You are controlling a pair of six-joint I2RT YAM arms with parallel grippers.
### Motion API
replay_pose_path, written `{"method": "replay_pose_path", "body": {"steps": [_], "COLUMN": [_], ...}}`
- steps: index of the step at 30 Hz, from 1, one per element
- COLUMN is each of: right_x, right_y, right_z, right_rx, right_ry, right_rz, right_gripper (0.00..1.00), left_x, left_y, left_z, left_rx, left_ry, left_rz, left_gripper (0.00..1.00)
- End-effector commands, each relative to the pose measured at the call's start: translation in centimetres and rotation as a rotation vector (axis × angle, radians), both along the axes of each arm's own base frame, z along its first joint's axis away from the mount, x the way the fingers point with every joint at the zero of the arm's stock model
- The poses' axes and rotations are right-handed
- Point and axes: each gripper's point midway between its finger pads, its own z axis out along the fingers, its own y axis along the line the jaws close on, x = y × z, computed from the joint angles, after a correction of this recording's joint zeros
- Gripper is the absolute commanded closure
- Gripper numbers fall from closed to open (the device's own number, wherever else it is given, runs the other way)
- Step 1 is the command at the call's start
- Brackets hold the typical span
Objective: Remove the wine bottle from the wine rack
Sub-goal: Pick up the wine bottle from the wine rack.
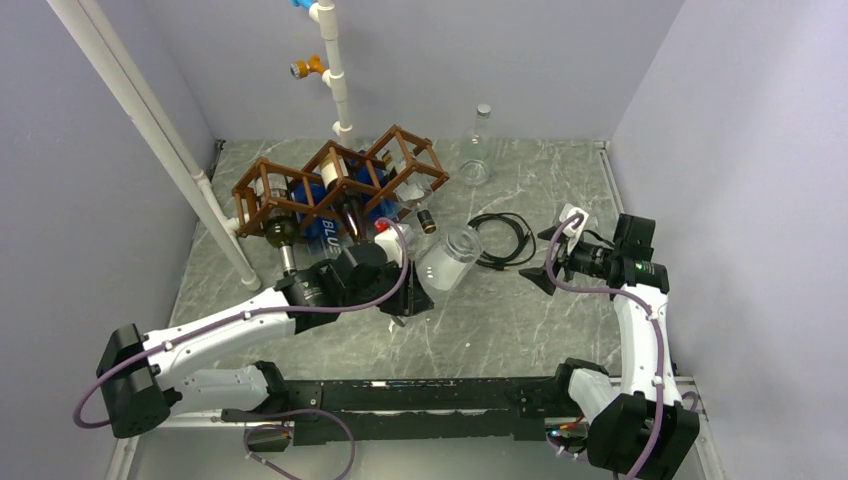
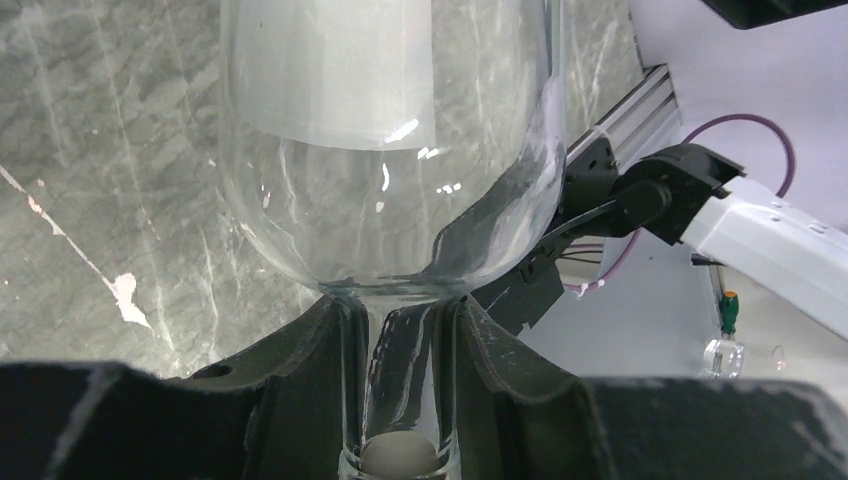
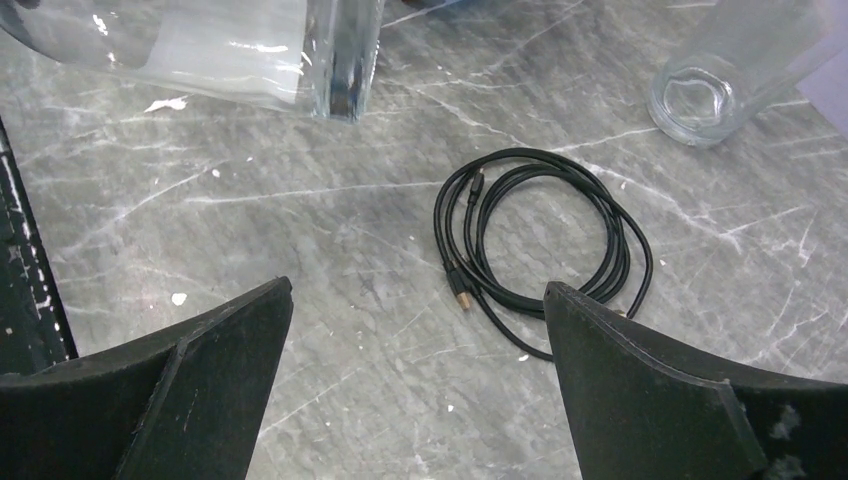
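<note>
We hold the wine bottle (image 2: 380, 200) by its neck in the closed left gripper (image 2: 400, 340), off the wine rack (image 1: 340, 185). Empty glass, likely light, slick, fragile; right gripper (image 3: 417, 290) wide open, empty.

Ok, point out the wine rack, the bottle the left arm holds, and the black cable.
wine rack (image 1: 331, 150), top view, top of the middle cell.
clear bottle (image 1: 450, 260), top view, its body.
black cable (image 3: 466, 240), right wrist view, left side of the coil.
</note>
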Motion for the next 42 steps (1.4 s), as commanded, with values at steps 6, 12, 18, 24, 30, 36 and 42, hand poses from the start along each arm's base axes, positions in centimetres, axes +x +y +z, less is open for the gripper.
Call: {"method": "replay_pose_path", "body": {"steps": [6,12,18,24,30,36,42], "right_x": [-1.5,-2.2,-2.9,-4.0,-4.2,-4.6,-4.9], "right_y": [1.4,2.9,5.1,6.8,7.6,8.3,9.1], "right_z": [1.0,-0.2,-3.2,-5.3,-6.7,-7.9,-9.1], "right_rx": [-0.022,-0.021,-0.103,-0.149,-0.192,-0.222,-0.26], "right_ry": [-0.099,-0.086,-0.076,-0.072,-0.061,-0.043,-0.044], "right_rz": [0.136,0.216,0.326,0.427,0.465,0.499,0.533], "right_gripper": [0.01,0.01,0.01,0.01,0.02,0.02,0.03], "left_x": [0.5,-0.1,-0.6,-1.3,-2.1,-2.4,-2.8], "left_y": [-3.8,-4.7,-5.1,-5.3,-5.6,-5.7,-6.1], "left_z": [8.1,6.8,6.2,4.5,3.2,2.7,2.7], "left_rx": [-0.22,-0.158,-0.103,-0.035,0.01,0.054,0.058], "left_ry": [-0.098,-0.022,0.03,0.099,0.161,0.188,0.212], "left_rz": [-0.068,-0.12,-0.161,-0.2,-0.248,-0.279,-0.314], "left_gripper": [1.0,1.0,1.0,1.0,1.0,1.0,1.0]}}
